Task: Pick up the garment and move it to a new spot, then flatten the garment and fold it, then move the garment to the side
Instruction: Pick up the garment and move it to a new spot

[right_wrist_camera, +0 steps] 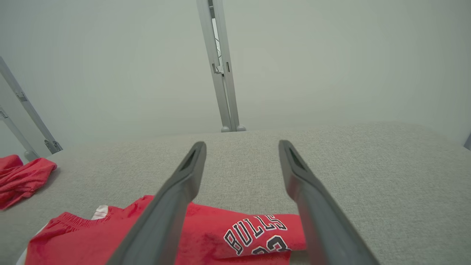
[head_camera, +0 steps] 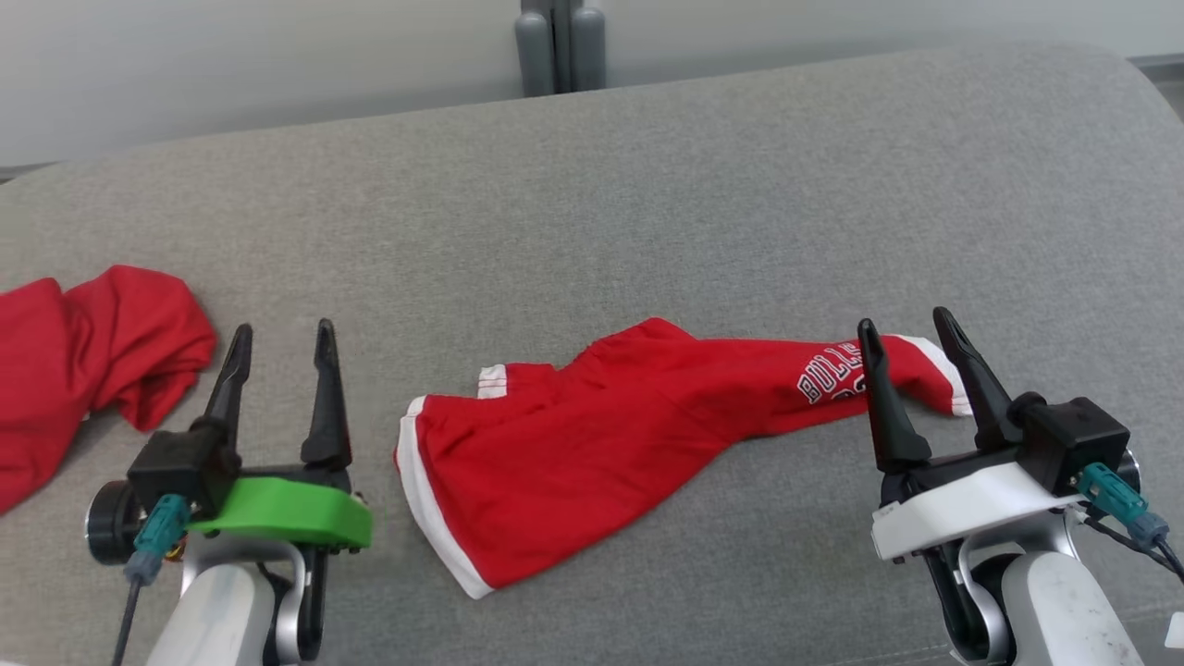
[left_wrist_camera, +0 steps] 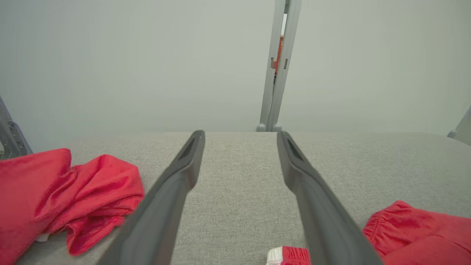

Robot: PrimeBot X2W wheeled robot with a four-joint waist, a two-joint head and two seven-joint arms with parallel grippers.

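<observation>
Locate the garment (head_camera: 592,416), red shorts with white trim, lying crumpled and stretched sideways at the lower centre of the head view on the grey cushion (head_camera: 647,203). Its white-edged leg opening forms the lower left end, and its right end bears white "BULLS" lettering. Note the right gripper (head_camera: 905,319) at the lower right of that view. Its fingers are spread and their tips stand over the lettered end, but they do not touch the cloth. In the right wrist view the same gripper (right_wrist_camera: 241,143) is spread and empty, and the garment (right_wrist_camera: 206,235) lies beneath the fingers along the bottom edge. Note the left gripper (head_camera: 283,326) at the lower left of the head view, fingers spread, just left of the garment. In the left wrist view that gripper (left_wrist_camera: 240,133) frames bare cushion, with the garment (left_wrist_camera: 415,232) in the lower right corner. A second red cloth (head_camera: 83,370) lies bunched at the left edge of the head view, apart from the garment. A grey post (head_camera: 560,46) rises behind the cushion at top centre.
</observation>
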